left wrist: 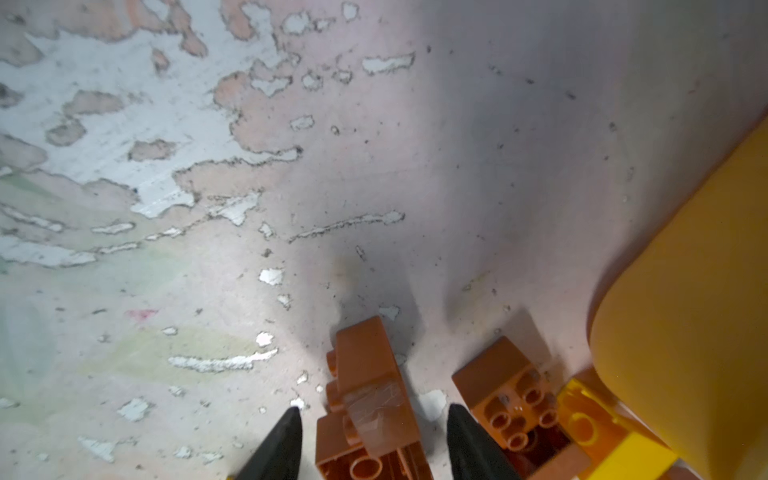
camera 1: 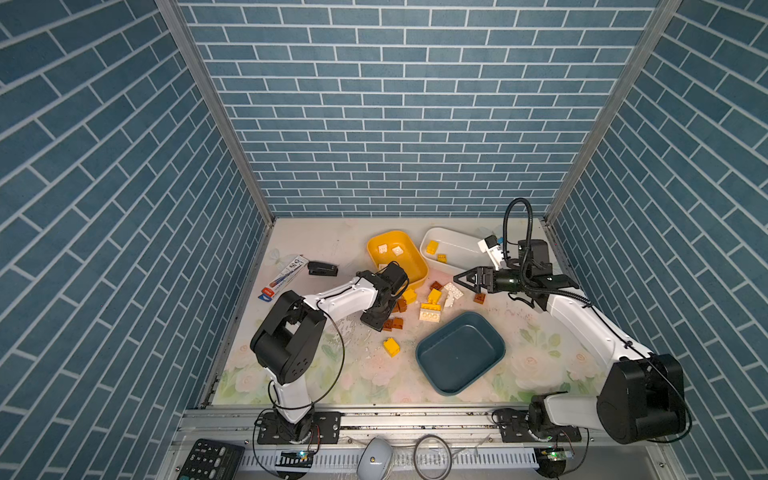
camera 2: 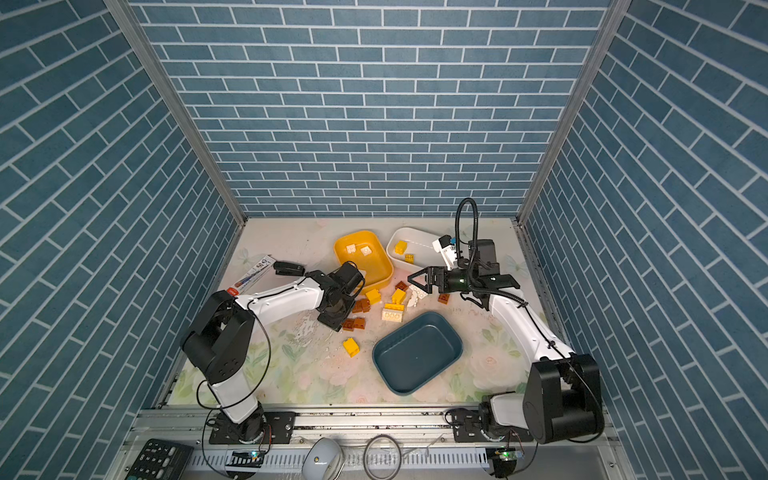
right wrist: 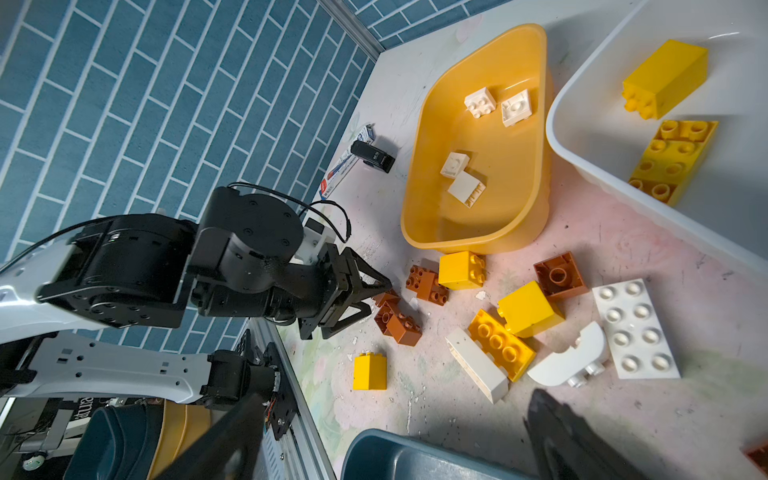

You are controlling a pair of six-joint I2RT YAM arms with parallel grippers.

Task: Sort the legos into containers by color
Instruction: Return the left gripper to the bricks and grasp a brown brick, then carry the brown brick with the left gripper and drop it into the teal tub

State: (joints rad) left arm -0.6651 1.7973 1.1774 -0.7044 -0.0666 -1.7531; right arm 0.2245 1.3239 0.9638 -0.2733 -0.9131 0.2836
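Two stray things are seen near the worktop (camera 1: 544,345)'s far left corner: a box (camera 1: 286,270) and a stapler (camera 1: 322,269) just beside it. Right of them, the left gripper (left wrist: 372,415) is held low over a cluster of brown legos (camera 1: 397,324) left of the worktop's middle. In the left wrist view its fingers (left wrist: 282,449) are spread to either side of one brown brick (left wrist: 370,399), with a narrow gap shown on each side, so the brick is straddled, not pinched. A second brown brick (left wrist: 505,399) and a yellow brick (left wrist: 598,432) are seen just beside it, close to the yellow tub (camera 1: 411,266)'s wall. That tub is set by the far edge, at its middle, and four white legos (right wrist: 480,102) are held in it. A lone yellow brick (camera 1: 391,347) is found nearer the near edge. Around the worktop's middle, loose yellow, white and brown legos (camera 1: 430,311) are scattered between the three tubs. The teal tub (camera 1: 459,353) is placed toward the near edge, right of the middle. The white tub (camera 1: 461,249) is set toward the far right corner, just beside the yellow tub, with two yellow legos (camera 1: 432,246) in it. The right gripper (camera 1: 465,286) is held above the scatter's right side, its fingers spread wide and clear of the legos; another brown brick (camera 1: 480,298) is seen under it.
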